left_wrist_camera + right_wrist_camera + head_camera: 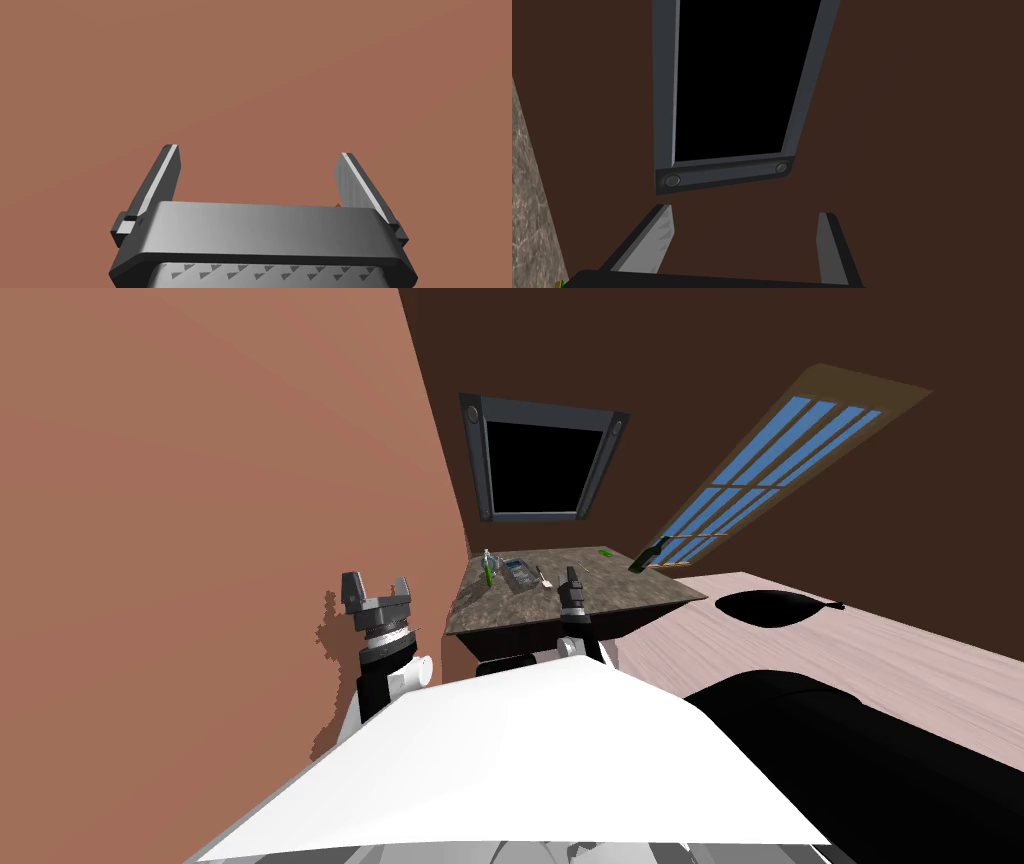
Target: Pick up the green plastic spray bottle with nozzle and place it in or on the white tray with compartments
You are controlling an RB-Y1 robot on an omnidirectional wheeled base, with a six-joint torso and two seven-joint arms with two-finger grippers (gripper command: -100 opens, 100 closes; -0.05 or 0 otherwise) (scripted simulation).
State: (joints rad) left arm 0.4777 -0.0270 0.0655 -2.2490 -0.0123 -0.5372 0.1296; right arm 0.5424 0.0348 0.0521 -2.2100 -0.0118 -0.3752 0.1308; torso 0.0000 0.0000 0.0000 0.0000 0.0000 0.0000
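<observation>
So, the stone-topped table (pixel 620 584) stands ahead of us, with a greyish tray (pixel 517 575) near its far left corner and the green spray bottle (pixel 487 571) upright just left of it. Probably light, stiff, slick plastic, so we'd grab the body below the nozzle. The left gripper (pixel 376 586) and right gripper (pixel 744 210) hang with fingers apart, both empty. Any label's too small to read.

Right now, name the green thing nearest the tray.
The spray bottle, right beside the tray; the flat green piece and the dark bottle are at the other end of the table.
</observation>
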